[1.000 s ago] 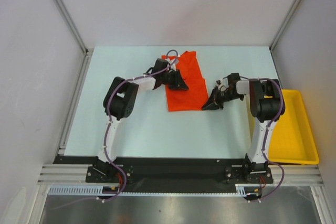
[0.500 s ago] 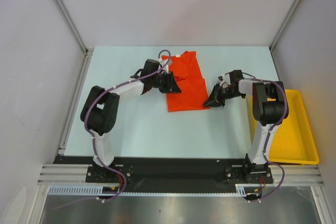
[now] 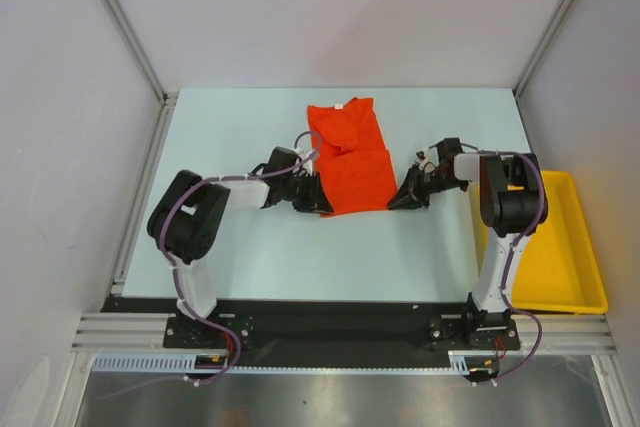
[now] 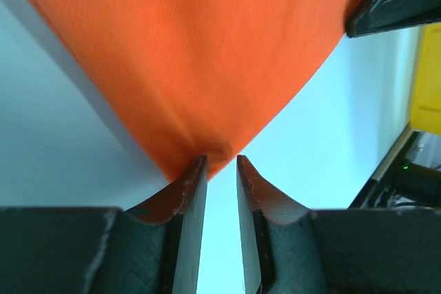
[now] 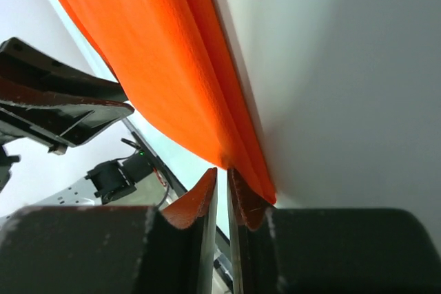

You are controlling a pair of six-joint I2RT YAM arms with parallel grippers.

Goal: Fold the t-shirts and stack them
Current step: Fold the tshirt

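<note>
Lying flat on the table [image 3: 230,147], orange t-shirt [image 3: 352,162], left hand [image 3: 321,205] slightly open at lower-left corner, right hand [image 3: 399,201] lower-right, can't tell its grip

Legible markings: 0 found.
No text, label, brand, number or sign can be read in any of the 3 views. The t-shirt [image 3: 355,172] shows plain orange-red cloth, the yellow tray [image 3: 570,247] shows a bare surface, and any finer marking is too small to tell.
</note>
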